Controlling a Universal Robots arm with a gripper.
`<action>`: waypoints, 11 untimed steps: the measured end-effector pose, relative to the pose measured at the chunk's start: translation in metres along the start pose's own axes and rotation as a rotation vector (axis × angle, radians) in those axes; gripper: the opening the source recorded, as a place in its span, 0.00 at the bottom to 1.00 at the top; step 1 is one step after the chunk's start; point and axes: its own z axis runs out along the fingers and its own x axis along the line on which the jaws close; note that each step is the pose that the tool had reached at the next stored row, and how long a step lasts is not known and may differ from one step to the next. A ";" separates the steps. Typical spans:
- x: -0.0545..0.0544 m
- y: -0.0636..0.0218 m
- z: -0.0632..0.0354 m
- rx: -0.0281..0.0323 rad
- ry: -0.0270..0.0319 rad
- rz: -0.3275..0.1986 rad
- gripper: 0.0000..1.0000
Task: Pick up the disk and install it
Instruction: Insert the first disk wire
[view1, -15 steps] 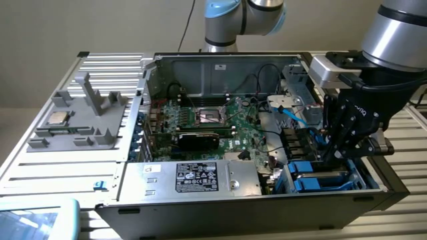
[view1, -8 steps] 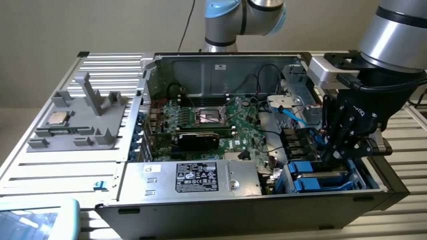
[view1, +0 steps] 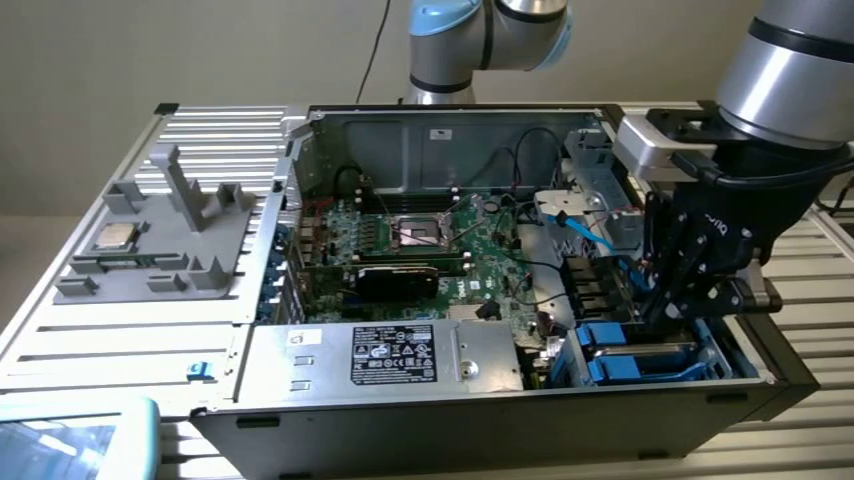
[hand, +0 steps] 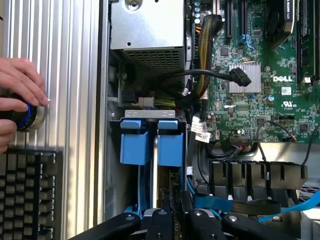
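Inside the open computer case (view1: 441, 140) — gripper (hand: 174, 201) low in a corner, pinching the blue-framed disk (hand: 170, 147).

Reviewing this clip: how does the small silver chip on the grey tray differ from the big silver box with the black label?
The chip is small and square; the box is far larger and oblong. The chip lies on the grey tray outside the case; the box sits inside the case, along its near edge. The box carries a black label; the chip's top looks plain. Both are silver metal.
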 end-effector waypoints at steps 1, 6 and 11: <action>0.000 0.0000 0.0003 0.0002 0.0000 0.000 0.16; 0.000 0.0010 0.0018 0.0017 0.0000 0.002 0.16; 0.000 0.0013 0.0026 0.0021 0.0000 0.005 0.16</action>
